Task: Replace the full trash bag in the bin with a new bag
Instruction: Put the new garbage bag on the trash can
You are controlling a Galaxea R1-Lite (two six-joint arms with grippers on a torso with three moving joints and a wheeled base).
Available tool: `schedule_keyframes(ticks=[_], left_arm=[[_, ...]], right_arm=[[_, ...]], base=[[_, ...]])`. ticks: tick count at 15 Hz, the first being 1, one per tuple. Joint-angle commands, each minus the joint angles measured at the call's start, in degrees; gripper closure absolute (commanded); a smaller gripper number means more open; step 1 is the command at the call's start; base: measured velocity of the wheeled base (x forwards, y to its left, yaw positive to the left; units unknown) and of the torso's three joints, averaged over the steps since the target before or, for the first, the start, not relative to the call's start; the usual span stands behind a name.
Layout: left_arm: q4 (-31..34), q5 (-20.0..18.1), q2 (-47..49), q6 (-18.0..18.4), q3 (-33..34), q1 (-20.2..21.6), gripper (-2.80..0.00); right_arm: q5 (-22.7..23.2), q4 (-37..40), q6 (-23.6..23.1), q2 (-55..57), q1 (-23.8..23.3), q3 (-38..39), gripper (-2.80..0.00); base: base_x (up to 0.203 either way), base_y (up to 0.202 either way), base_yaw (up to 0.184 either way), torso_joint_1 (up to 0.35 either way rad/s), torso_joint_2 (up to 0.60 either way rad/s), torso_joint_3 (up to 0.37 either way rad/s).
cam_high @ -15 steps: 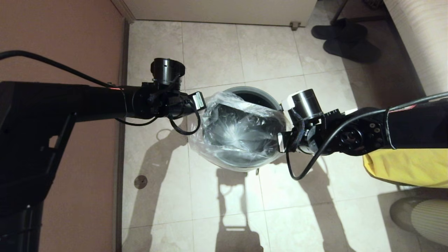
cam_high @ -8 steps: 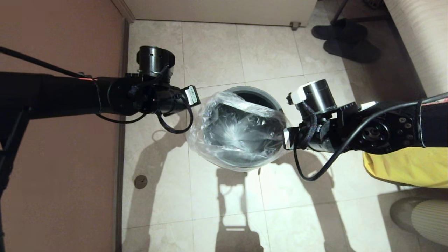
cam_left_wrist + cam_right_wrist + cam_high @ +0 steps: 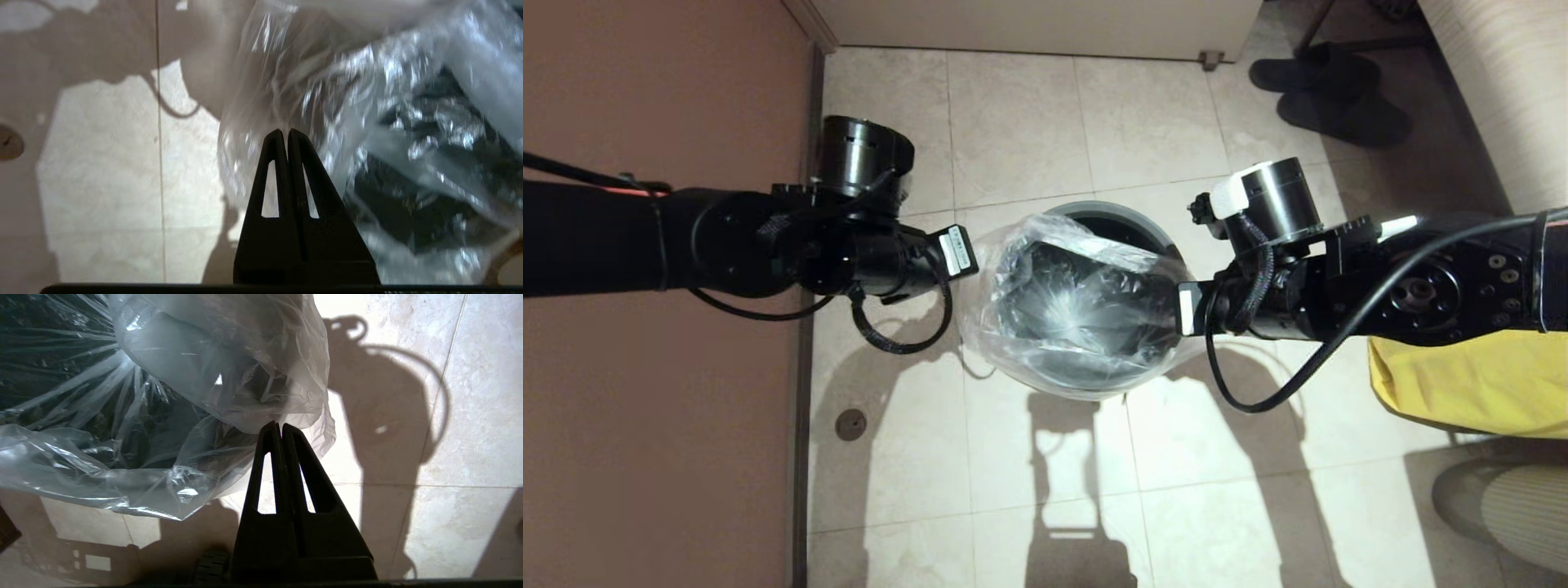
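The bin stands on the tiled floor between my two arms. Over its mouth lies the new bag, clear and crinkly, with its star-gathered seal facing up above the black inside. My left gripper is at the bag's left edge and is shut on nothing, above the film. At the bag's right edge my right gripper is shut on the film's hem. The far part of the bin's rim shows uncovered. In the wrist views the new bag hangs loose past the fingertips.
A yellow sack lies on the floor under my right arm. Dark slippers sit at the far right. A brown wall runs along the left, with a round floor drain near it. A striped object is at the near right.
My left gripper has drawn to the left without the film, leaving the bag as it was on that side. My right wrist has shifted slightly right and away, still holding the bag's edge.
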Motion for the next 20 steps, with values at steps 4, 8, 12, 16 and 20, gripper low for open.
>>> schedule_keyframes(ticks=[4,8,12,16,20], left_arm=[[1.37,-0.12,-12.09,-0.39,9.64,-0.07,0.0],[1.33,0.25,-20.17,-0.46,17.36,-0.8,0.0],[1.15,0.51,-28.9,-0.52,25.1,1.03,0.0],[0.8,0.36,-35.76,-1.3,29.94,3.94,0.0],[-0.14,0.18,-44.72,-2.25,34.0,7.11,0.0]], right_arm=[[3.45,0.77,-0.67,0.34,0.02,-3.91,0.0],[13.93,-4.96,-0.3,2.22,-0.11,-4.17,0.0],[14.17,-9.68,-0.56,7.41,-0.02,-6.62,0.0],[14.09,-9.76,-0.74,12.44,0.02,-12.29,0.0],[13.9,-9.75,-1.81,16.26,-0.17,-18.56,0.0]], base=[[0.0,0.0,0.0,0.0,0.0,0.0],[0.0,0.0,0.0,0.0,0.0,0.0],[0.0,0.0,0.0,0.0,0.0,0.0],[0.0,0.0,0.0,0.0,0.0,0.0],[0.0,0.0,0.0,0.0,0.0,0.0]])
